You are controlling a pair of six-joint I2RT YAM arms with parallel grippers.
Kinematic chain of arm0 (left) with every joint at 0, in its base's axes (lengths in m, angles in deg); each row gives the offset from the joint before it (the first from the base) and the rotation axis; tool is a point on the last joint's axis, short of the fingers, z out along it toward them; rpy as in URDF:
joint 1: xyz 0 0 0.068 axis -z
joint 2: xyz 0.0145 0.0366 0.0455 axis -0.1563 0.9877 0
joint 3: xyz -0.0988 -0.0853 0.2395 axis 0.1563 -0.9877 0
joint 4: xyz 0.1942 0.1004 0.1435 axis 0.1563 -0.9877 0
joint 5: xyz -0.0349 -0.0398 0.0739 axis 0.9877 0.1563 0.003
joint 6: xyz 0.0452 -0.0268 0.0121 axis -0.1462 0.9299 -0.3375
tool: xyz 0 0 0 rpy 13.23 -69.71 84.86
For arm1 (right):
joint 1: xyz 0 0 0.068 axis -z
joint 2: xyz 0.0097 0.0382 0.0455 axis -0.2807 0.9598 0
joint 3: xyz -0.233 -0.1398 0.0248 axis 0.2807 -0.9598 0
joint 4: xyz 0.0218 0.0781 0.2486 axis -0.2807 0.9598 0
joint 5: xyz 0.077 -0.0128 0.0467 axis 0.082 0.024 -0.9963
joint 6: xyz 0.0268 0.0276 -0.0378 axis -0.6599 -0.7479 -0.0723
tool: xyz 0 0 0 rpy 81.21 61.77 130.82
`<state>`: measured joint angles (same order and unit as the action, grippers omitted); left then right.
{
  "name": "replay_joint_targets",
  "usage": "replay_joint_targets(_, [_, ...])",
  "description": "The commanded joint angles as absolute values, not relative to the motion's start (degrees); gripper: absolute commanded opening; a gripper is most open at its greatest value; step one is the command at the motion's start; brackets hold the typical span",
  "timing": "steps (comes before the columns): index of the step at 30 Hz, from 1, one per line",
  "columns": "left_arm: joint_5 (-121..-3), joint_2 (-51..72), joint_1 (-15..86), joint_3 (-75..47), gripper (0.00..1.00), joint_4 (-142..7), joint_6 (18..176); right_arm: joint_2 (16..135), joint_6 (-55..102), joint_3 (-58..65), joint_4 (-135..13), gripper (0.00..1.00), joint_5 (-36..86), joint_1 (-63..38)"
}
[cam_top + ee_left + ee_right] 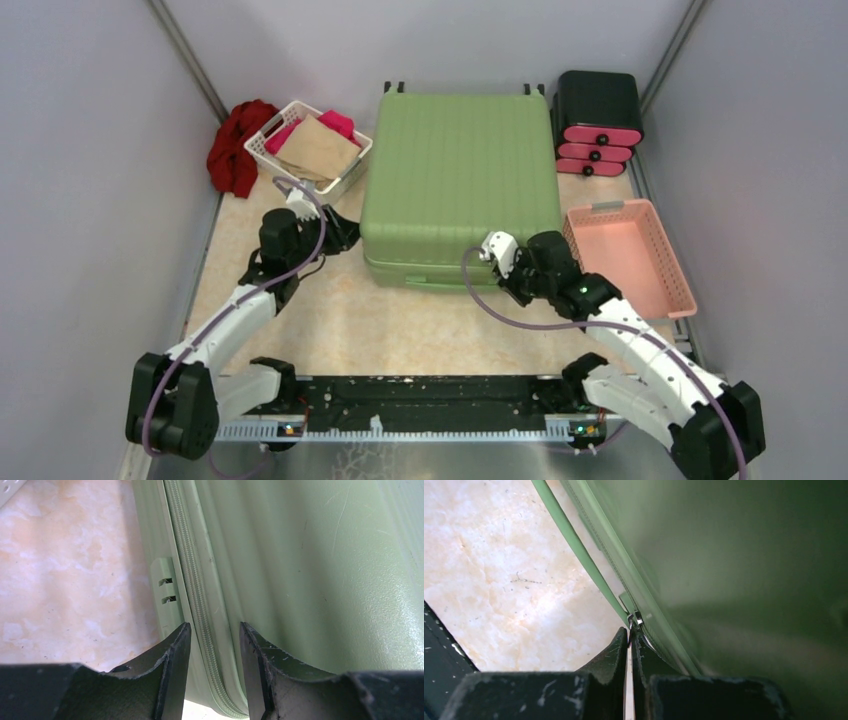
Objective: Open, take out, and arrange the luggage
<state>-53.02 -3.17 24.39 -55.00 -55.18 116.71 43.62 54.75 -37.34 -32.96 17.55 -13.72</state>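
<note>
The luggage (460, 180), a large light-green ribbed suitcase, lies flat and closed in the middle of the table. My left gripper (350, 234) is at the suitcase's near left corner. In the left wrist view it (215, 630) stands open, its fingers straddling the zipper band (192, 595) on the side of the luggage (310, 580), holding nothing. My right gripper (503, 280) is at the front edge, right of centre. Seen from the right wrist, it (630, 635) is shut on the small metal zipper pull (636, 619) against the shell (734, 580).
A white basket (262, 150) with brown and pink items and a red cloth (235, 145) sit at the back left. A black-and-pink drawer box (597, 122) stands at the back right. A pink basket (630, 258) lies right of the suitcase. Grey walls close both sides.
</note>
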Motion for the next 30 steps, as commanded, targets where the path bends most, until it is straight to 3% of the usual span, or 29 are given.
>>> replay_joint_targets(1, [-41.1, -4.9, 28.8, -55.1, 0.49, -50.7, 119.7, 47.4, 49.8, -34.1, -36.6, 0.0, 11.7, -18.2])
replay_joint_targets(9, [-41.3, -6.6, 29.2, -56.2, 0.49, -50.1, 119.9, 54.5, 46.2, -28.9, -38.3, 0.0, 14.5, -23.2])
replay_joint_targets(17, [-42.0, -8.1, 29.4, -57.6, 0.49, -49.0, 120.2, 58.3, 42.9, -28.4, -47.1, 0.0, 28.1, -33.7])
replay_joint_targets(30, [-43.6, -8.1, 29.7, -59.0, 0.44, -47.7, 120.3, 68.8, 40.7, -21.8, -56.8, 0.0, 32.7, -44.1])
